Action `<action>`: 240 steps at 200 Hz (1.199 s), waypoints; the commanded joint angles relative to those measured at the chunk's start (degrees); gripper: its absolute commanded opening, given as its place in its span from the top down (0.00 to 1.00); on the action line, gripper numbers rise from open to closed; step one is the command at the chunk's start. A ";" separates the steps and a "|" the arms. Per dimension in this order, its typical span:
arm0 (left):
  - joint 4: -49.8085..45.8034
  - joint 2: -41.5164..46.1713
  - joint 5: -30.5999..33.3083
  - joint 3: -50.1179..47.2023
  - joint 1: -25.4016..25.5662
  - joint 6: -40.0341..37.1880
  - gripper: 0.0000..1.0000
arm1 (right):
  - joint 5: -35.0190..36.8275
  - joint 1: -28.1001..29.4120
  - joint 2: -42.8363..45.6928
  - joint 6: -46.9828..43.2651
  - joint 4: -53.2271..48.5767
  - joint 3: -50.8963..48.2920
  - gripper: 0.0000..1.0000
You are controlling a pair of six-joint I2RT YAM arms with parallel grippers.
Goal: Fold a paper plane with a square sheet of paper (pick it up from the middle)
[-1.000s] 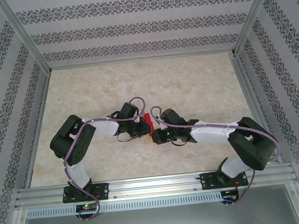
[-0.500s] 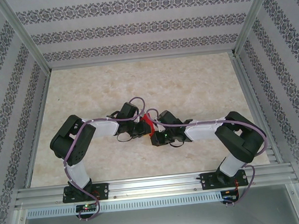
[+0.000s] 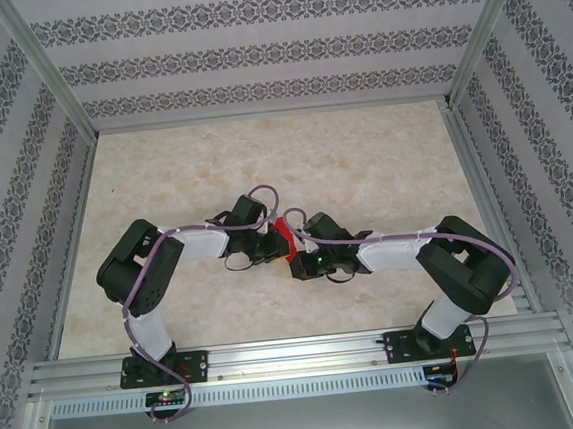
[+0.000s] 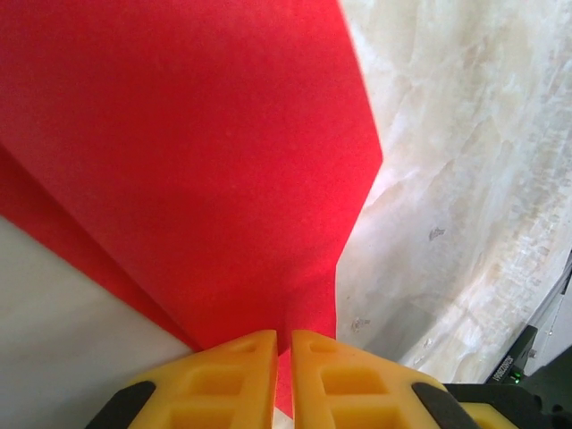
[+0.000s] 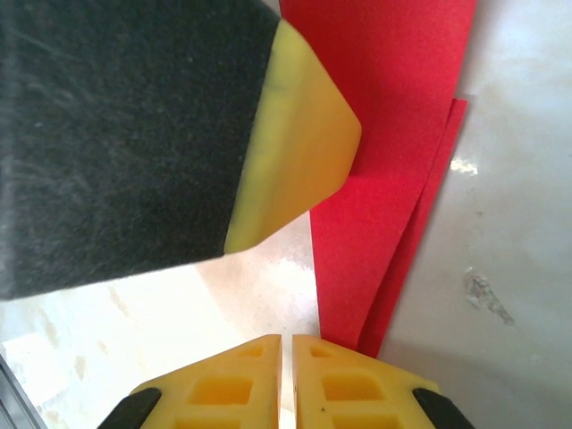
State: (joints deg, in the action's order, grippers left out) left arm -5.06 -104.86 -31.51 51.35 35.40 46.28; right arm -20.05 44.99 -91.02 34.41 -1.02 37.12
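The square sheet of paper is bright red and folded into a narrower layered shape, held just above the table's middle between the two grippers. My left gripper is shut on the red paper, whose edge runs into the slit between its yellow fingers. My right gripper is shut, with pale table showing in its slit. The folded red paper runs past it and behind its right finger. One yellow fingertip of the left gripper touches the paper's left edge there.
The pale marble tabletop stretches open behind and beside the arms. Aluminium frame rails run along the near edge, and patterned walls close in the back and sides.
The right arm has shifted only slightly, keeping its gripper close against the left gripper and the paper. The left arm has held still with the paper.
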 commanded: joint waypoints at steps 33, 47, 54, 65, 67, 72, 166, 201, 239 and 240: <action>-5.17 -2.62 4.43 1.16 0.47 -2.30 0.86 | 1.70 0.01 1.66 -0.84 -4.04 0.32 0.88; -5.26 -2.72 4.50 1.17 0.48 -2.36 0.86 | 1.89 0.01 1.13 -0.85 -4.09 0.09 0.88; -5.29 -2.72 4.47 1.12 0.47 -2.39 0.86 | 2.06 0.01 0.91 -0.83 -4.19 -0.03 0.88; -5.22 -2.80 4.49 1.12 0.54 -2.42 0.86 | 2.04 0.01 0.73 -0.83 -4.24 -0.20 0.88; -5.29 -2.87 4.52 1.14 0.52 -2.42 0.86 | 2.10 0.01 0.75 -0.84 -4.21 -0.21 0.88; -5.35 -2.89 4.50 1.12 0.47 -2.34 0.86 | 2.20 0.01 0.68 -0.83 -4.26 -0.29 0.88; -5.85 -3.33 4.78 1.34 0.48 -2.39 0.86 | 2.78 0.01 -0.48 -1.31 -5.95 -0.63 0.89; -5.84 -3.20 4.78 1.21 0.46 -2.41 0.86 | 2.05 0.27 -0.44 -0.70 -4.78 -1.97 0.89; -6.13 -3.43 5.08 1.22 0.47 -2.33 0.86 | 2.47 0.53 -0.55 -0.41 -5.98 -2.90 0.89; -6.16 -3.43 5.11 1.21 0.47 -2.33 0.86 | 2.43 0.53 -0.56 -0.36 -5.95 -3.01 0.89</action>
State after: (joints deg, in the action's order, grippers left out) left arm -7.25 -105.60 -31.18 52.90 35.40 45.23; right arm -18.46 45.01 -90.59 34.37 -3.22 36.34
